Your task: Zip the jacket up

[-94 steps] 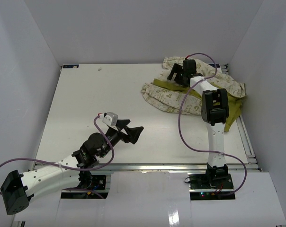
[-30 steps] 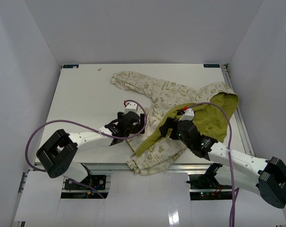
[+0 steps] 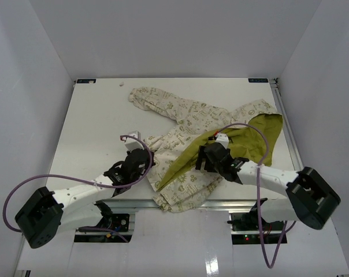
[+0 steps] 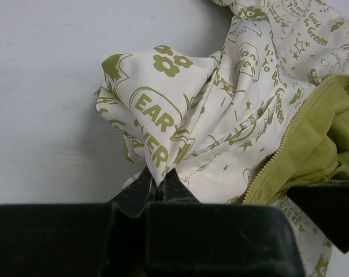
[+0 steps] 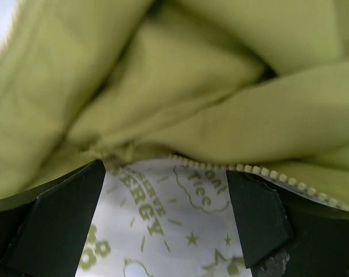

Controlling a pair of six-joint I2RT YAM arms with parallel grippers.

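The jacket (image 3: 189, 115) is lying unzipped across the table's (image 3: 93, 127) right half, reaching its near edge, while the left end effector (image 4: 160, 183) is pinching a cream fold and the right end effector (image 3: 206, 157) is gaping wide over the olive lining.

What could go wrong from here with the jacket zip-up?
1. The left claw is shut on a bunched fold of printed fabric, away from the zipper teeth. Pulling may drag the whole jacket instead of tensioning the zip.
2. The right claw stands open over folded green lining, with no slider in view. Closing could grab lining rather than the zip.
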